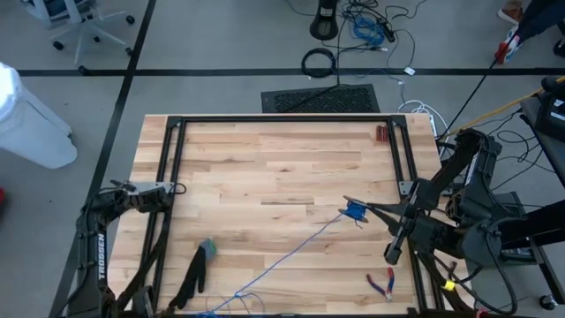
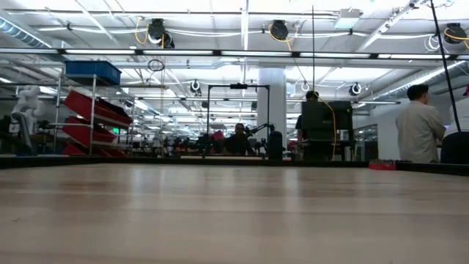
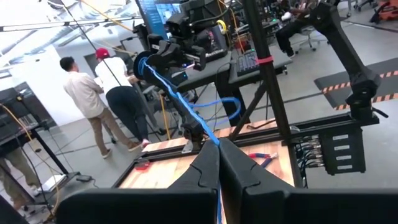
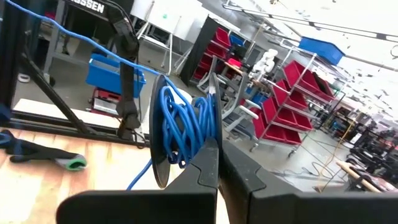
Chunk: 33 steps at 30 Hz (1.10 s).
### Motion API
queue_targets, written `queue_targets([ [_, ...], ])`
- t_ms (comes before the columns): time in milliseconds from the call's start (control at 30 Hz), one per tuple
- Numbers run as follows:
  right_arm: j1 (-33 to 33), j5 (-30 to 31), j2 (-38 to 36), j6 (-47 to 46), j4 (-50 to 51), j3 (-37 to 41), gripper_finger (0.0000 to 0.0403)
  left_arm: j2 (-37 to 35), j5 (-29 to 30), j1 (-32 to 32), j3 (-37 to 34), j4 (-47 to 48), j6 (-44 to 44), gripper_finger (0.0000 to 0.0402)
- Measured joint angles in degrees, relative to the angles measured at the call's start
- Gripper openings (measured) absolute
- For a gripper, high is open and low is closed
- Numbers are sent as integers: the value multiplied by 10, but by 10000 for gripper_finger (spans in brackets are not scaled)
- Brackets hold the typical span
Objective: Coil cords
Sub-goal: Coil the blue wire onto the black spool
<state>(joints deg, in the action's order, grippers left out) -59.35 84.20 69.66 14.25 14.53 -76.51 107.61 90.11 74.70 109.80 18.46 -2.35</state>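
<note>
A thin blue cord [image 1: 282, 256] runs in a straight line above the table from my left gripper [image 3: 217, 148], at the near edge, to a coil [image 4: 183, 124] wound against a dark round disc [image 4: 158, 137]. My right gripper [image 1: 364, 210], right of the table's middle, points level toward the left and is shut at the coil. My left gripper is shut on the cord's other end. The low view shows neither the arms nor the cord. My left gripper pinches the cord [image 3: 213, 140] between its two shut fingers, which point level toward my right arm. The cord comes out at their free ends and runs on drawn straight, clear of the table. My right gripper pinches the lower edge of a thin dark plate [image 4: 212, 109] on the coil's far side. The fingers lie level and come from the table's right. The coil stands on edge above them, lifted clear of the table.
Red-handled pliers [image 1: 381, 283] lie near the front right corner. A dark tool with a green end [image 1: 201, 265] lies at the front left, left of the cord's line. A black rail frame [image 1: 177, 177] borders the tabletop, with a small red piece [image 1: 381, 133] at the far right.
</note>
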Motion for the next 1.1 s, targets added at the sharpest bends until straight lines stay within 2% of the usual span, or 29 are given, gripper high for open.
queue_targets([
  [467, 12, 60, -44, -55, 81, 0, 0, 0, -1, 18, 0, 0, -12, 1],
  [700, 54, 60, -86, -89, 122, 0, 0, 0, -19, 31, 0, 0, -29, 1],
  [1100, 88, 58, -133, -91, 137, 0, 0, 0, -47, 42, -1, 4, -27, 1],
])
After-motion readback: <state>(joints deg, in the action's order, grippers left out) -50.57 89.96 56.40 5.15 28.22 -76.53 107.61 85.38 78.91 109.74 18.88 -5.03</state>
